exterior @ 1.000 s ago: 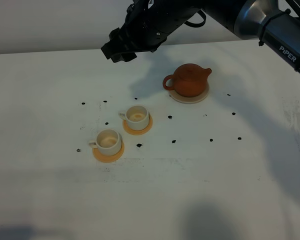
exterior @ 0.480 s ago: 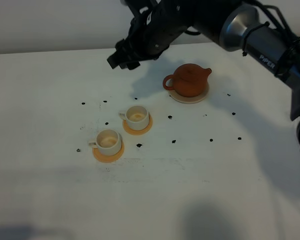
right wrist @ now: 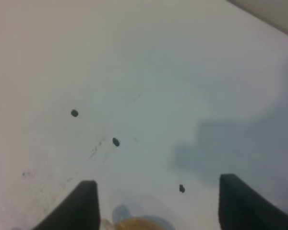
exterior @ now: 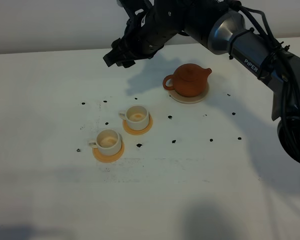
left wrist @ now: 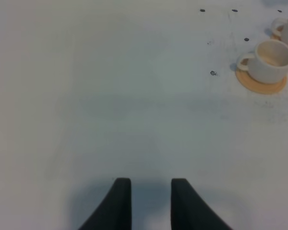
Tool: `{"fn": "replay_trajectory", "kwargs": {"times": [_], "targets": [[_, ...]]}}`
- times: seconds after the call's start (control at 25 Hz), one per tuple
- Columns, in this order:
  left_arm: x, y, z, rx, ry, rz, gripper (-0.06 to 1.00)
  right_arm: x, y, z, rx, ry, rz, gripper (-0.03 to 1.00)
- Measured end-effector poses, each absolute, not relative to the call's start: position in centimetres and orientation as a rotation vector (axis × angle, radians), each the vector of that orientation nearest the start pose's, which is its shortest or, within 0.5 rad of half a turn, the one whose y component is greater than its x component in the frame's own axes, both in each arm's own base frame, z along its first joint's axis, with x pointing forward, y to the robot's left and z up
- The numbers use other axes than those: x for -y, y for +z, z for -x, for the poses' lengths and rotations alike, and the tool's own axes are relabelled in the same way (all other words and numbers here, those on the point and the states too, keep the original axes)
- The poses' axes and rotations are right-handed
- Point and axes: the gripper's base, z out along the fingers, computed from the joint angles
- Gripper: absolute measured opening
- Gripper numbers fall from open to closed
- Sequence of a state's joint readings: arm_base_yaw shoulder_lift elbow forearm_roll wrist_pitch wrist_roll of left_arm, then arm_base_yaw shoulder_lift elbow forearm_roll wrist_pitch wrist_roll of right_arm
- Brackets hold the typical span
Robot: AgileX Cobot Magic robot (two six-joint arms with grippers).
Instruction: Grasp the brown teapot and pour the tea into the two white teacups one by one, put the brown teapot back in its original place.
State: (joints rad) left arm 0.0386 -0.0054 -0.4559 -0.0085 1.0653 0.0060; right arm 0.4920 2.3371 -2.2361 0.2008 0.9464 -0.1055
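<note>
The right arm (exterior: 227,29) is made of glossy black housings joined by a silver-grey cylindrical link, which carries white lettering (exterior: 253,67) reading "PIPER". Thin black cables (exterior: 270,42) loop along the link and are strapped to it by a dark band. The wrist is a bulky black block ending in the right gripper (exterior: 117,58), which is also black and angular. In the right wrist view its fingers (right wrist: 86,203) are dark matte wedges with slanted tips. The left gripper (left wrist: 151,184) shows two slim charcoal fingers (left wrist: 119,203), broad at the base and narrowing to squared tips.
</note>
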Motion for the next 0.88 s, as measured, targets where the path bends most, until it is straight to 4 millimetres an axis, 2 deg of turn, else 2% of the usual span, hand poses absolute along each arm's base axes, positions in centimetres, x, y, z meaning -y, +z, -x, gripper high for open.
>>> {"fn": "replay_trajectory", "kwargs": {"times": [0.6,0.88], "targets": [[0.1,26.5,0.1,-2.087,0.017,0.034,0.22,-25.5,24.2,-46.6,-2.430,0.336,0.663,0.52],[0.1,26.5,0.1,-2.087,0.017,0.034,0.22,-24.8,22.7,-47.8,-2.432,0.329,0.603,0.52]]}}
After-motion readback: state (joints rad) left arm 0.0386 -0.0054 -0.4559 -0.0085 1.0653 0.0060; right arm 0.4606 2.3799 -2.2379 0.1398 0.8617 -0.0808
